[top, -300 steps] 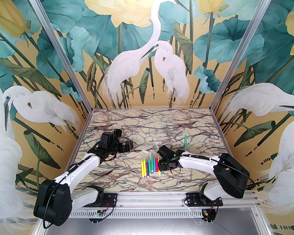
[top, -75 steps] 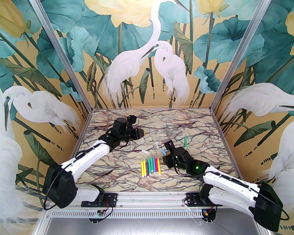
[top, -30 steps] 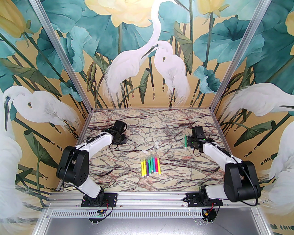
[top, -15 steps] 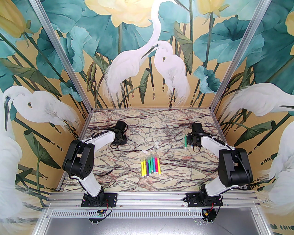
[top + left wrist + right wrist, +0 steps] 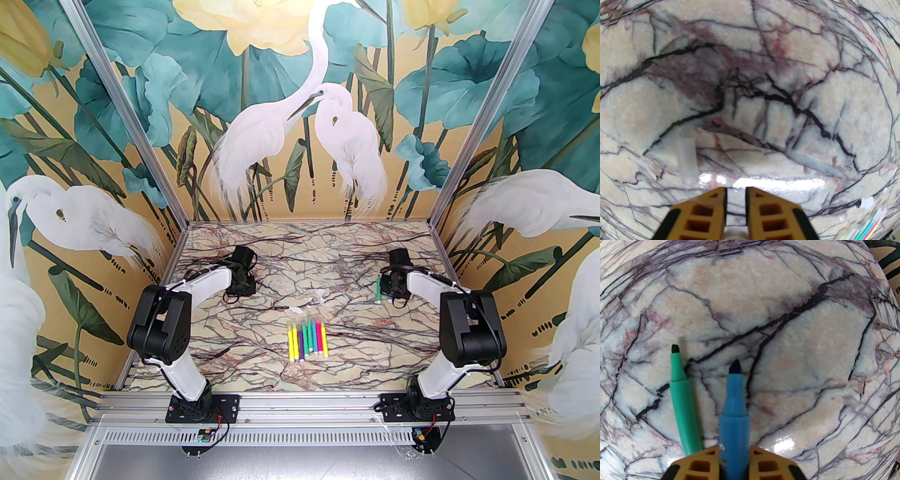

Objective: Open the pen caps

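Several capped pens lie in a row at the table's middle, their pale pen caps pointing away. My right gripper is shut on an uncapped blue pen, tip forward and low over the table. Just left of it lies an uncapped green pen, also seen in the top view beside the right gripper. My left gripper is shut on a clear pen cap, low over the table at the far left. A clear loose cap lies just left of its fingers.
Flat white patches lie beyond the pen row. The marble table is walled by painted panels at the back and both sides. The row of pens shows at the left wrist view's lower right corner.
Both grippers left the centre for the sides, the left to the far left, the right with the blue pen to beside the green pen. In the last half second the arms barely shifted.
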### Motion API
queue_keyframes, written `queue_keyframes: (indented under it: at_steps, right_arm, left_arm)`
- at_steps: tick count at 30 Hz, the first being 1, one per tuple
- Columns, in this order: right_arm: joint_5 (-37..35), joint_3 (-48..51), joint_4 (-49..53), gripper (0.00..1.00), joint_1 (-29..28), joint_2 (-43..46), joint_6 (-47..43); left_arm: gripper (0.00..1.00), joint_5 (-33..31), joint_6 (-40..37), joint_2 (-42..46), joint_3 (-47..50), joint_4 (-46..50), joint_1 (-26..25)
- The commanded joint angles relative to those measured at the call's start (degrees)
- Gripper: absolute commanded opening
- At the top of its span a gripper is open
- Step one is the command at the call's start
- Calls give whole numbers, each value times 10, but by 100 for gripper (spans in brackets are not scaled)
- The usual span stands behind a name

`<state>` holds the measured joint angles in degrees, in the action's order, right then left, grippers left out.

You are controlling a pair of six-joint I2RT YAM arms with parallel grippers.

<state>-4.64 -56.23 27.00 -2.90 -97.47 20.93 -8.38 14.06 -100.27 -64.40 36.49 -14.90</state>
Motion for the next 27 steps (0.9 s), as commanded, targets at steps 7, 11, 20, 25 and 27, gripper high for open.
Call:
queue_keyframes:
  at_steps: [7,11,20,25,27]
  right_arm:
    - [-2,-28,23,16,7,-26,4]
    - [1,-33,28,18,9,-33,4]
    - [4,-35,33,26,10,-39,4]
    - [5,-37,34,28,11,-42,4]
    - [6,-36,34,28,11,-41,4]
  left_arm:
    - [0,16,-9,-11,-5,-3,6]
    - [0,22,-8,-15,-5,-7,11]
    - [0,23,-10,-28,-6,-8,14]
    - [0,21,-12,-36,-7,-8,16]
    - [0,21,-12,-39,-9,-9,15]
